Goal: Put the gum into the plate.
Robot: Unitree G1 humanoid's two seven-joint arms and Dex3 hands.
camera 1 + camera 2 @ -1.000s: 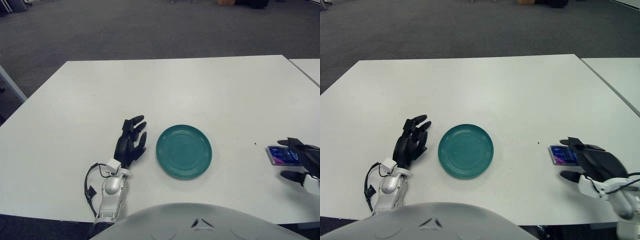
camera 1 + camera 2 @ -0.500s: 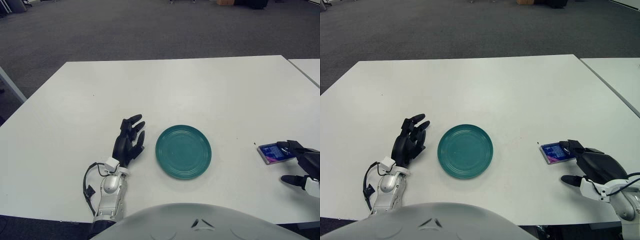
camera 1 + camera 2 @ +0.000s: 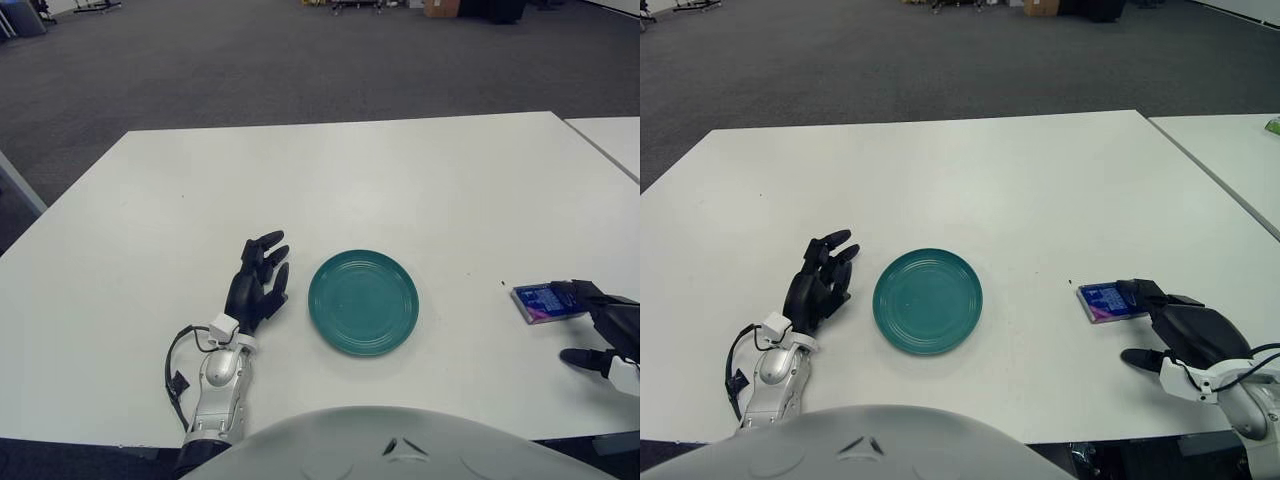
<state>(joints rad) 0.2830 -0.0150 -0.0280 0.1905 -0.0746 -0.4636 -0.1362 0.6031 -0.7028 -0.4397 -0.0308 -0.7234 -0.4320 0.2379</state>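
**Right hand at the gum pack, plate unoccupied**

The white rectangular counter [image 3: 970, 170] carries 2 task objects. A round teal plate [image 3: 928, 300] with concentric ridges sits near the counter's front edge, roughly at centre, and nothing lies on it. A small flat rectangular gum pack [image 3: 1103, 301] with a blue and purple printed face lies flat on the counter, well to the right of the plate and apart from it.

The right hand [image 3: 1175, 325], black-fingered with a white wrist housing, shows at the right of both views. Its upper fingers [image 3: 1142, 294] reach over the right end of the gum pack and touch or overlap that edge, while the thumb [image 3: 1140, 358] sits lower on the counter side, separated from the pack. The fingers are spread around the pack's end rather than clamped on it; the pack appears to lie on the counter surface, not lifted.

The left hand [image 3: 258, 282], also black with a silver and white wrist and a looped black cable, shows just left of the plate without touching it, its fingers extended and loosely spread, holding nothing.

A second white counter [image 3: 1230, 150] adjoins at the far right, and dark grey carpet [image 3: 890, 60] lies beyond.
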